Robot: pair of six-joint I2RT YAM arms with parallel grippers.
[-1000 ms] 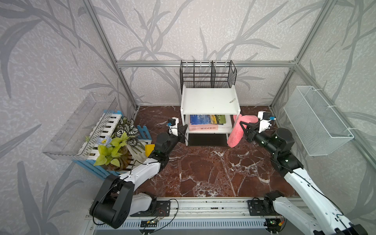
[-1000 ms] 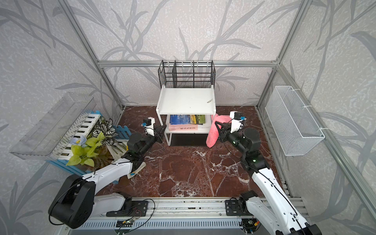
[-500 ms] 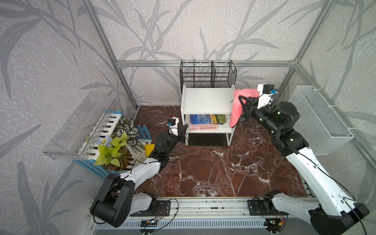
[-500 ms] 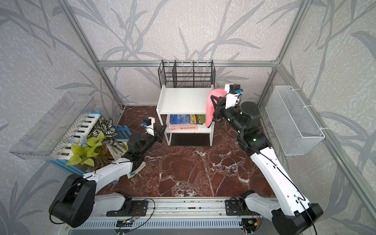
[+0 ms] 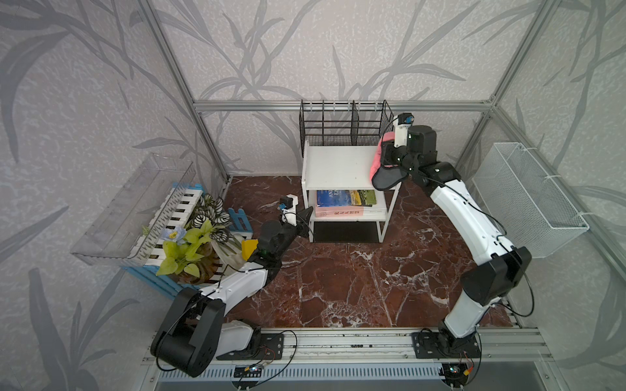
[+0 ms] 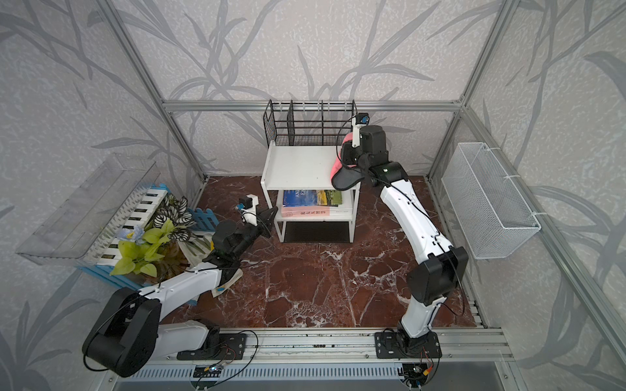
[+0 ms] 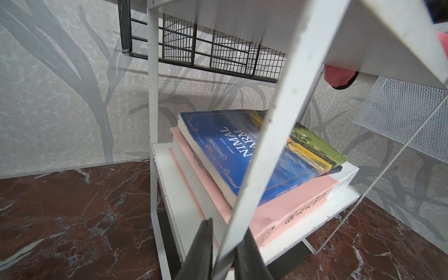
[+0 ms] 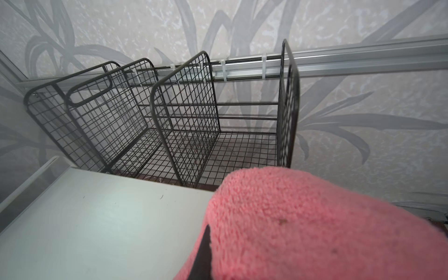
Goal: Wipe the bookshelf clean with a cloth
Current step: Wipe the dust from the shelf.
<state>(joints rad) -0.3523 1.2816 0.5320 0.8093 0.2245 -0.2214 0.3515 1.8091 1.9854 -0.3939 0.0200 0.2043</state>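
Observation:
The white bookshelf [image 5: 338,167] [image 6: 298,167] stands at the back middle in both top views. My left gripper [image 5: 306,216] [image 6: 269,215] is low at its front left corner. In the left wrist view that gripper [image 7: 224,244] is shut on the thin front leg [image 7: 278,121]. The pink fuzzy cloth [image 5: 376,162] [image 6: 336,166] lies draped over the right edge of the top board, its dark underside hanging off the front corner. My right gripper [image 5: 389,159] is shut on it. In the right wrist view the cloth [image 8: 315,218] covers all but one finger [image 8: 204,252], above the white board [image 8: 97,218].
A black wire rack [image 5: 342,125] hangs just behind the shelf top. Books [image 5: 345,199] lie stacked on the lower tier. A white mesh basket [image 5: 531,196] hangs on the right wall. Potted plants in a blue crate [image 5: 189,237] and a clear tray [image 5: 135,203] stand at the left.
My right arm has lifted the cloth from low beside the shelf's right legs up onto the right edge of the top board. The left arm has not moved.

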